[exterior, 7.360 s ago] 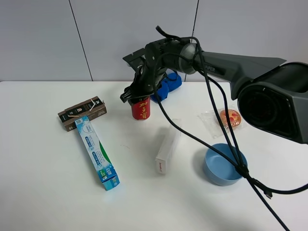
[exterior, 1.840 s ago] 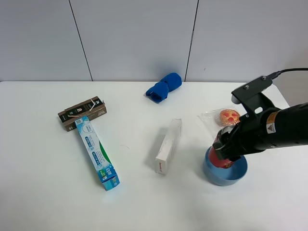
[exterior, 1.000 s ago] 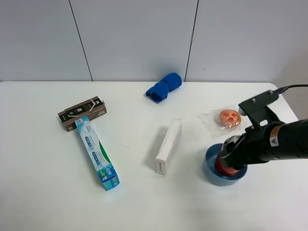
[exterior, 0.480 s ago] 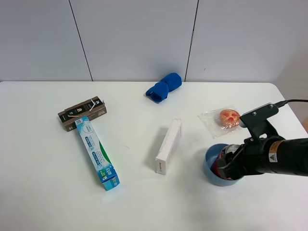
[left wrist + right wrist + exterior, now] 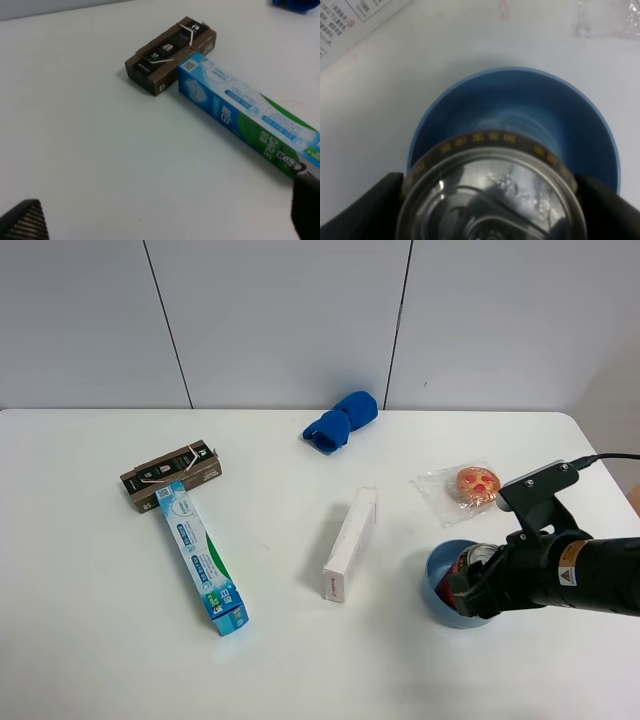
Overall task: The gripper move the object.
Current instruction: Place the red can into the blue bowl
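Lower than half a second ago, the right tool (image 5: 472, 585) has sunk with the red drink can (image 5: 466, 568) into the blue bowl (image 5: 436, 585), at 4 o'clock on the counter (image 5: 100, 640). Its fingers (image 5: 367, 212) pinch the can on both sides, silver top facing up. At the bowl's 12 o'clock lies a wrapped pastry (image 5: 476, 482), at its 9 o'clock a white box (image 5: 350, 542). Over at 8 o'clock, the left tool (image 5: 162, 222) hangs spread wide, holding nothing, near the toothpaste box (image 5: 245, 120) and brown box (image 5: 170, 47).
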You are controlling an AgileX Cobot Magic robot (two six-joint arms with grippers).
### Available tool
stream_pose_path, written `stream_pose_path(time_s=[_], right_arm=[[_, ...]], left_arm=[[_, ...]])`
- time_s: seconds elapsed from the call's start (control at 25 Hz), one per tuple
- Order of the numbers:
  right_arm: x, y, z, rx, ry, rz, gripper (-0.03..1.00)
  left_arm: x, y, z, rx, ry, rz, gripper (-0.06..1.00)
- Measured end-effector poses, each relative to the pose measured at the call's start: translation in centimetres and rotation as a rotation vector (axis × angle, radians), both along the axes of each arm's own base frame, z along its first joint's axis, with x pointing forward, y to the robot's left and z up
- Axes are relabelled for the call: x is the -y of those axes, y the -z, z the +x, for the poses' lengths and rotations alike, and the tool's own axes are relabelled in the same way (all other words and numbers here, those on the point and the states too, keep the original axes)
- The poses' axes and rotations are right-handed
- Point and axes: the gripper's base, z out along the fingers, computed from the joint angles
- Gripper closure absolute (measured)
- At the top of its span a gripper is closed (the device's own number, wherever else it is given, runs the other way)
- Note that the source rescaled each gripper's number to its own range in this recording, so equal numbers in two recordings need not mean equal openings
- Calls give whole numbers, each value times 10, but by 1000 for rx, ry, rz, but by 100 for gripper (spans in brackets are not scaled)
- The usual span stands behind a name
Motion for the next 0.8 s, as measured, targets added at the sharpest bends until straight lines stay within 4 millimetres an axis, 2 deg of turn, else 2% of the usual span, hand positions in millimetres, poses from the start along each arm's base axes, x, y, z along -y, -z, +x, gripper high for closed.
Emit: stream_pose_path(time_s=[0.8], right_arm=[[9, 0, 4, -8, 77, 18, 97]], left_arm=[[0, 0, 0, 0, 0, 0, -6]])
